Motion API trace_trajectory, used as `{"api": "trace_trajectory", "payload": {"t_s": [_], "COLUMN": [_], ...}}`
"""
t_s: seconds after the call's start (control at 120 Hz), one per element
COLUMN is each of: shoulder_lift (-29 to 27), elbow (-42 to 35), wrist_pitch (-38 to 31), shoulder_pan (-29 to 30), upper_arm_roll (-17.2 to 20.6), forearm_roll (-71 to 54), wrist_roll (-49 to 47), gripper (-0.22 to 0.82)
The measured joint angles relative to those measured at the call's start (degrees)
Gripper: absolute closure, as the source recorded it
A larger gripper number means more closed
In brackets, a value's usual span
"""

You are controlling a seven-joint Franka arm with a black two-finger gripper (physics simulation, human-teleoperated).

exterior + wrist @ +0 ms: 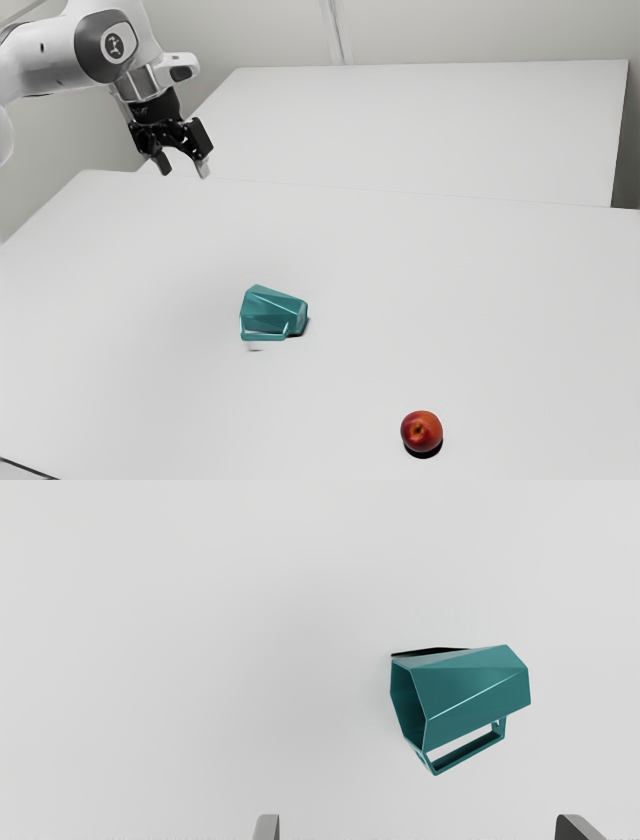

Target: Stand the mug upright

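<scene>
Lying on its side on the counter (120,300), the mug (273,312) is seen well apart from the tool (184,173), which is spread wide, nothing gripped. If pinched off-centre or against its handle (470,754), it could be rolled or squeezed free.

In the wrist view I can see a teal, faceted mug (472,685) with a glossy surface, lying on its side on a smooth, pale grey counter (150,630). Its angular open mouth (409,705) faces sideways, roughly across the span of my tool (184,172), and I can see into the darker inside. The squared teal handle (470,753) is on the side nearer the fingertips, and a thin black shadow (435,652) edges the opposite side. My two grey fingers stand wide apart, both well short of the mug.
</scene>
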State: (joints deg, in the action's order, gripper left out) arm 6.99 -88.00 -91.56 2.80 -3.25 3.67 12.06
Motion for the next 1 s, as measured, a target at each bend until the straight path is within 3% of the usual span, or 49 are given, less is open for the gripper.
{"api": "trace_trajectory", "payload": {"t_s": [0.333, 0.5, 0.675, 1.0], "shoulder_lift": [0.0, -4.2, -8.1, -5.1], "elbow": [-0.7, -10.9, -24.3, -35.3], "wrist_pitch": [0.2, -3.1, -11.0, -22.1], "shoulder_pan": [0.0, 0.2, 1.7, 4.8], "upper_arm_roll": [0.0, -0.2, -0.4, -1.8], "forearm_roll": [0.1, 5.8, 16.1, 34.1], "wrist_roll": [0.2, 0.3, 0.9, 9.2], "gripper": [0.00, 0.00, 0.00, 0.00]}}
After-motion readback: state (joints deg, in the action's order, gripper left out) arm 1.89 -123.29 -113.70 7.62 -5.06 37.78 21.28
